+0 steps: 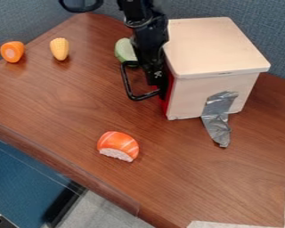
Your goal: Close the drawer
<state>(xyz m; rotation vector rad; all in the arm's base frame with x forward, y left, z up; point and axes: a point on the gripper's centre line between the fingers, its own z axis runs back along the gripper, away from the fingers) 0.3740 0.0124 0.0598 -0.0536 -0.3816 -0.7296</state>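
Black tool (157,84) hangs right by the red drawer (166,103) in the side of the pale box (213,49); I can't tell if the tool is spread or pressed together. Gray tape (219,113) sticks to the box, and sushi (118,146) and corn (59,49) sit on the counter (79,98).

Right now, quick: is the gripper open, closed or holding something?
Gripper: beside the wooden box; whether open, closed or holding anything cannot be told.

No text can be read; a small white mark (158,74) on the black arm (146,42) is illegible.
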